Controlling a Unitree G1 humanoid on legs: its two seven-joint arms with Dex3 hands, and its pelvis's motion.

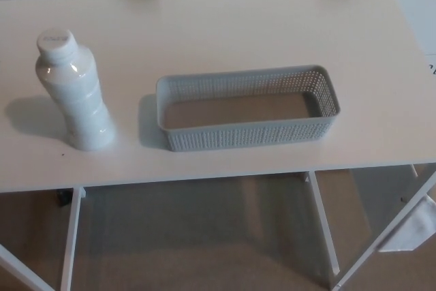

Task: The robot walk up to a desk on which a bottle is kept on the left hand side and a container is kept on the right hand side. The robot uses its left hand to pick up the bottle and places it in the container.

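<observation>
You see the white capped bottle (75,93) standing upright at the left of the frame on the white desk (225,25), apart from the empty grey perforated basket (248,133) at centre, and neither robot hand shows, so their state is unseen.
</observation>
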